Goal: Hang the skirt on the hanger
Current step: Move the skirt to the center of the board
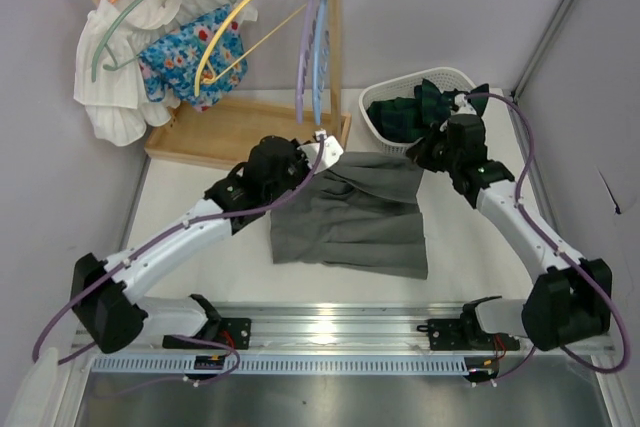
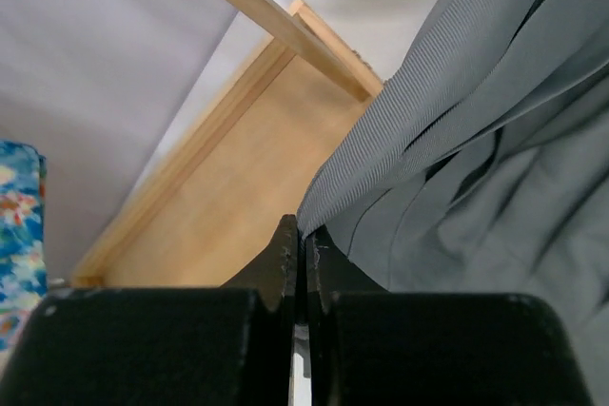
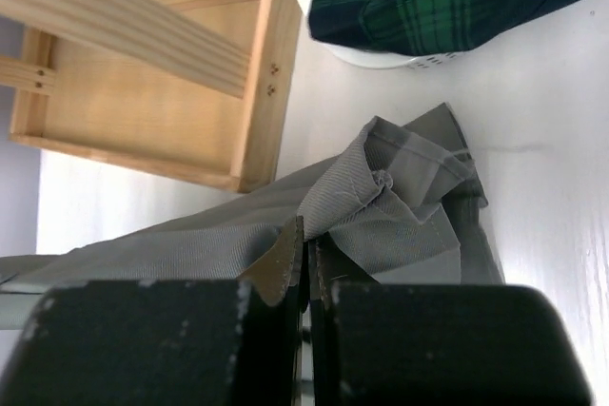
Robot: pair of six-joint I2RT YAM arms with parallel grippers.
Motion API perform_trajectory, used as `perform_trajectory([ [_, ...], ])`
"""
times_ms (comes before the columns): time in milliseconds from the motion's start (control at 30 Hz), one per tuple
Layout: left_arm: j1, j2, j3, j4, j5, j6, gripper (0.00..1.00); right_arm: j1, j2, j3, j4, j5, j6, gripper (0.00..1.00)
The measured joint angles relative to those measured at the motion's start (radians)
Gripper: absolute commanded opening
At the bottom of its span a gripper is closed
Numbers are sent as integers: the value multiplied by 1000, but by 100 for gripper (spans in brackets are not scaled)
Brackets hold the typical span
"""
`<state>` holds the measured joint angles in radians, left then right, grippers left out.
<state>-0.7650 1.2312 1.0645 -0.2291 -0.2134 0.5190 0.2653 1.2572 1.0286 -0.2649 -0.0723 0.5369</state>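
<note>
A grey pleated skirt (image 1: 355, 212) lies spread on the white table, its top edge lifted at both corners. My left gripper (image 1: 322, 148) is shut on the skirt's left waistband corner, right by the rack's base; the left wrist view has the fabric (image 2: 476, 140) pinched between the tips (image 2: 304, 235). My right gripper (image 1: 426, 153) is shut on the bunched right waistband corner (image 3: 400, 187), the cloth caught at its tips (image 3: 309, 240). Bare yellow (image 1: 235, 27), purple (image 1: 304, 47) and light blue (image 1: 322, 47) hangers hang from the wooden rail, just above and behind my left gripper.
A wooden rack with a tray base (image 1: 225, 132) stands at the back left, carrying a white garment (image 1: 120, 77) and a blue floral one (image 1: 185, 57) on other hangers. A white basket (image 1: 452, 78) with dark green plaid cloth (image 1: 405, 115) sits at the back right, behind my right gripper.
</note>
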Motion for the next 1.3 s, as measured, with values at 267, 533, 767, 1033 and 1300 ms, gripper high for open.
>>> perform_trajectory([
  [267, 118, 171, -33, 87, 116, 195, 0, -23, 178, 31, 26, -34, -16, 0],
  [533, 157, 79, -144, 86, 298, 249, 0, -19, 140, 27, -3, -68, -26, 0],
  [767, 151, -77, -293, 103, 425, 222, 0, 14, -86, -43, -67, -69, -45, 0],
  [1033, 116, -89, -380, 124, 455, 246, 0, 44, -310, -334, -61, -67, -31, 0],
  [1300, 41, -71, -450, 123, 433, 246, 0, 80, -465, -472, -82, -38, 11, 0],
])
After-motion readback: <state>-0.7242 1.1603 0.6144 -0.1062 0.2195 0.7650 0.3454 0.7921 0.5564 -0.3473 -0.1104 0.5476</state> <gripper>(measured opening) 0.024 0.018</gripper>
